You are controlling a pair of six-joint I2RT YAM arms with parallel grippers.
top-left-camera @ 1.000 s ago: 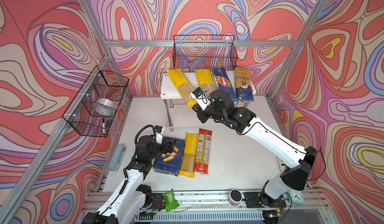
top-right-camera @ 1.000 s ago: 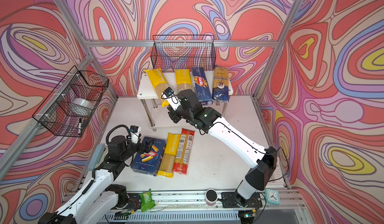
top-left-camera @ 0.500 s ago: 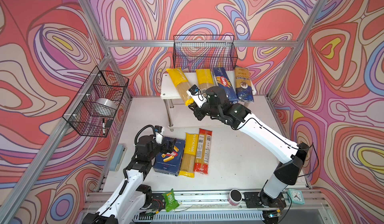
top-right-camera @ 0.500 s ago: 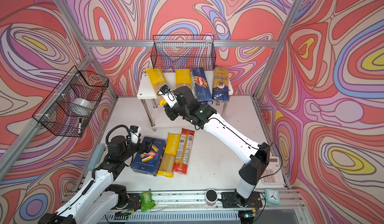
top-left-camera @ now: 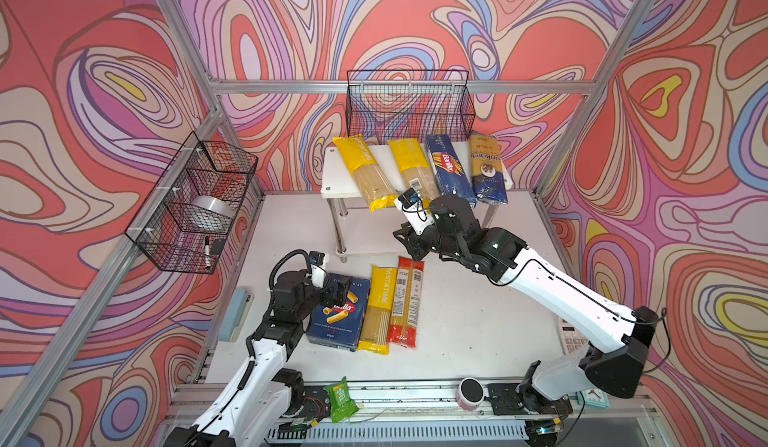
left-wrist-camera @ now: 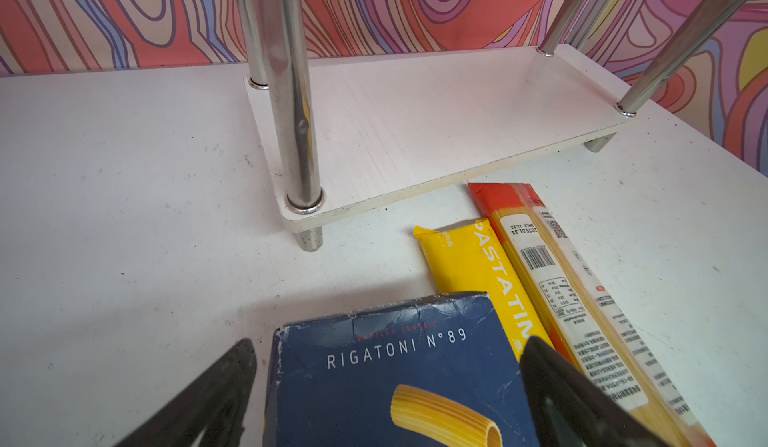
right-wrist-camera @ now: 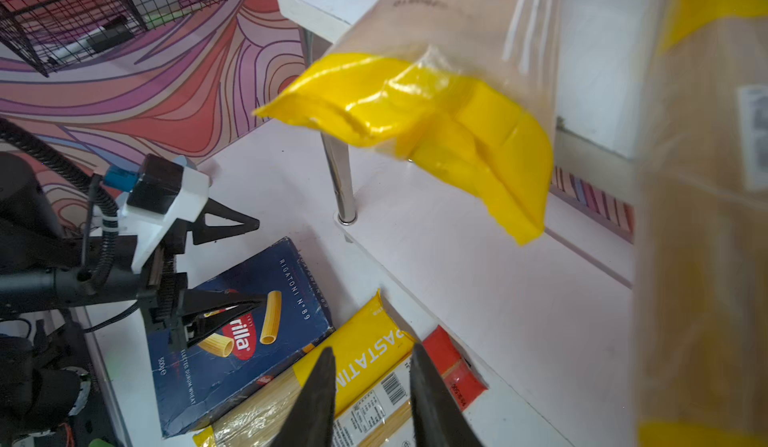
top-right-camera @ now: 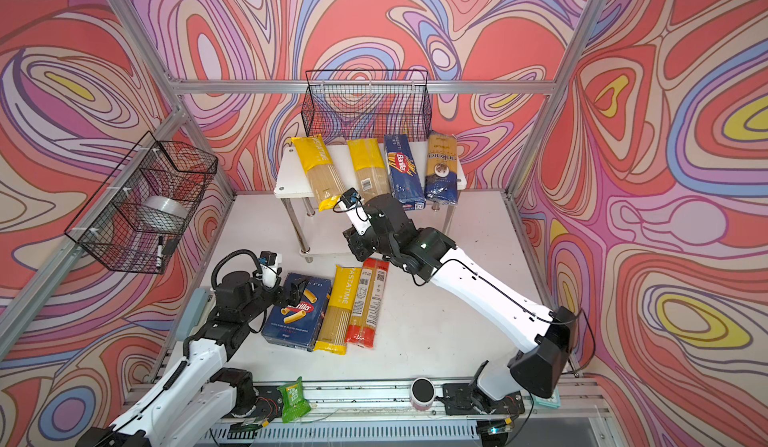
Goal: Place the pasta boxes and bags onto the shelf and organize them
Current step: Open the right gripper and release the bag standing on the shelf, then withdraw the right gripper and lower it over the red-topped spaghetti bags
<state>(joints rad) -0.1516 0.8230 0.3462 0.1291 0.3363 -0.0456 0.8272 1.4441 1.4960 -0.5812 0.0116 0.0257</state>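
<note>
Shelf [top-left-camera: 332,177] holds four packs [top-left-camera: 449,166]; rigatoni box [top-left-camera: 338,320], yellow bag [top-left-camera: 379,308] and red bag [top-left-camera: 406,299] lie on worktop [top-left-camera: 478,320]; both my jaws gape, empty.

1. The left arm [top-left-camera: 266,357] is leaning forward from the near edge, bent at the elbow, its wrist lying nearly level.
2. The left tool [left-wrist-camera: 388,343] is holding its jaws wide apart (both showing black in the left wrist view), gripping nothing.
3. The right arm [top-left-camera: 552,287] is reaching long across the middle, wrist bending downward.
4. The right tool [right-wrist-camera: 372,351] is pointing down with its jaws parted only a little, nothing lying between them.
</note>
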